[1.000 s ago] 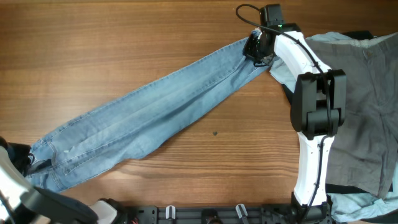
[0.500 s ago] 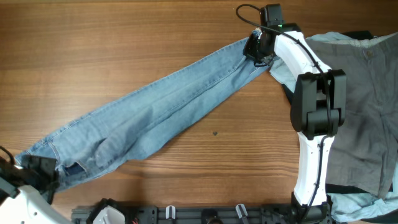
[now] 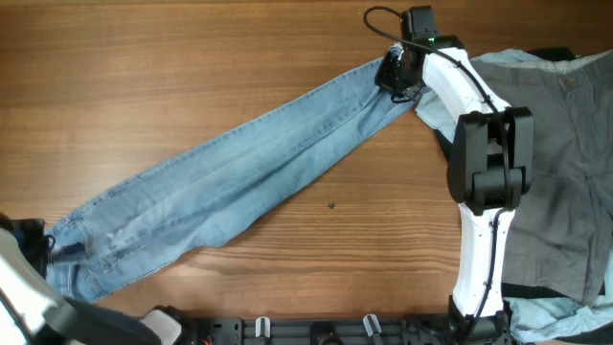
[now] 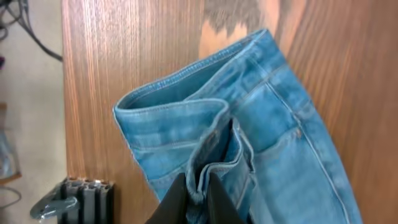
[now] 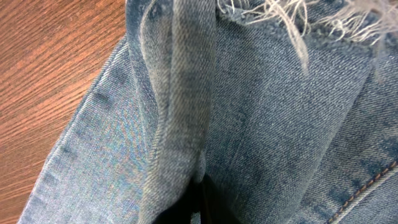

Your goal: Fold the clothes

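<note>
A pair of light blue denim jeans is stretched out between the grippers in a long diagonal band across the brown wooden table, running from the near left corner up toward the far right. The left gripper is sitting at the near left end of the jeans, and in the left wrist view this left gripper is closed narrowly on a raised fold of the stitched denim waistband, with the cloth bunching up between its two fingers while the rest of that end is held up above the wood. The right gripper is sitting at the far right end of the jeans; in the right wrist view the right gripper is pinching a ridge of denim that is standing up between its dark fingers, just below the frayed white hem. To the right of the white right arm, a grey garment is spreading over the right side of the table, with a pale blue cloth showing from under its edge.
</note>
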Robot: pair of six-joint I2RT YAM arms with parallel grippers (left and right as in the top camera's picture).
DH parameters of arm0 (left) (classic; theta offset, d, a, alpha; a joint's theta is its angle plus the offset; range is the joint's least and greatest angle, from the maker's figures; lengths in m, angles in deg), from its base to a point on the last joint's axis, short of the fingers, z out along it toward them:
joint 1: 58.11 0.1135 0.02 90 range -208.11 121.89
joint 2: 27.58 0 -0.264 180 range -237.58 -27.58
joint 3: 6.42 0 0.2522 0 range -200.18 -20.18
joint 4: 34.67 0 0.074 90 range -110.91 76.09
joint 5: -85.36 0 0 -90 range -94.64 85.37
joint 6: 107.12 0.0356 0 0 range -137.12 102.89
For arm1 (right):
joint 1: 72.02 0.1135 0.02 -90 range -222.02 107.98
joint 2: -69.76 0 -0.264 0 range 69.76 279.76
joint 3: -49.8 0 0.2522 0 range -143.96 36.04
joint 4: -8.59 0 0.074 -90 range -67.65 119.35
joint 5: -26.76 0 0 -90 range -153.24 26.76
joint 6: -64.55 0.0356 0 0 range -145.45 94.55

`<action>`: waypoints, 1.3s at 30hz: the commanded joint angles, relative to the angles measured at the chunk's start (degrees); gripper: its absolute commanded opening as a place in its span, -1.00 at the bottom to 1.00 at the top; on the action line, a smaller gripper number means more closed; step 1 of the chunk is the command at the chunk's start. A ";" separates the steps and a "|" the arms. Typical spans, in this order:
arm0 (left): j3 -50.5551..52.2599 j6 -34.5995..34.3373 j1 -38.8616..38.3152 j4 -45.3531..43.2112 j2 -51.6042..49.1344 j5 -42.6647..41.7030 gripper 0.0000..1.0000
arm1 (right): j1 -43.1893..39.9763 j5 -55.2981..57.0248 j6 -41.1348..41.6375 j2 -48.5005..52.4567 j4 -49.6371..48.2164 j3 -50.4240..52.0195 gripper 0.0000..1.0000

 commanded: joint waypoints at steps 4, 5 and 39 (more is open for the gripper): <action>0.09 2.40 0.13 -14.75 -9.35 -5.64 -0.67 | -2.01 7.02 -3.65 2.95 1.20 1.95 -0.67; 0.09 3.28 0.15 -16.65 -9.33 -5.77 -0.64 | -2.01 6.78 -5.51 2.95 0.85 1.95 -0.65; 13.81 11.50 5.25 -19.76 -11.06 -10.23 -0.92 | -2.21 -7.48 -15.61 -8.07 9.07 1.95 0.23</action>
